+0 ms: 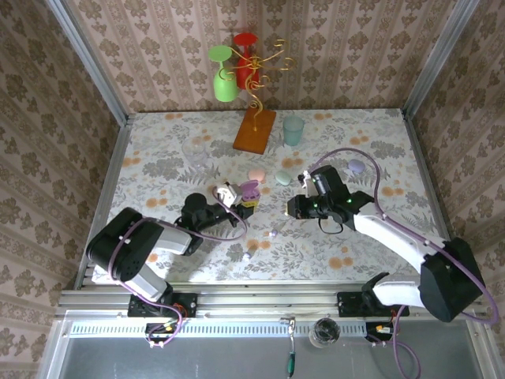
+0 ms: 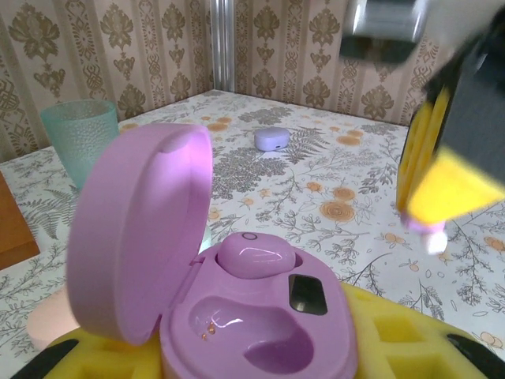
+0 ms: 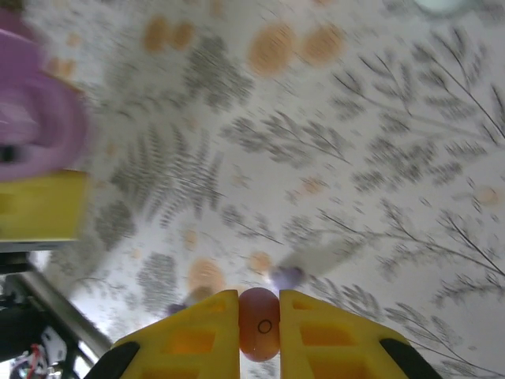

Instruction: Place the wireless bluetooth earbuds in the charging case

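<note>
My left gripper (image 2: 252, 351) is shut on the base of an open pink charging case (image 2: 260, 316), its yellow fingers (image 2: 410, 328) on either side. The lid stands up at the left. One pink earbud (image 2: 256, 257) sits in the far slot, and the near slot is bare. My right gripper (image 3: 259, 316) is shut on a second pink earbud (image 3: 259, 325), held above the table a little to the right of the case (image 3: 35, 130). In the top view the right gripper (image 1: 290, 209) hangs right of the held case (image 1: 248, 192).
Small loose buds (image 1: 272, 233) lie on the table in front of the grippers. Closed pink (image 1: 256, 174), green (image 1: 282, 178) and purple (image 1: 357, 166) cases lie behind. A teal cup (image 1: 293, 130), a clear glass (image 1: 195, 150) and a mug tree (image 1: 254, 130) stand at the back.
</note>
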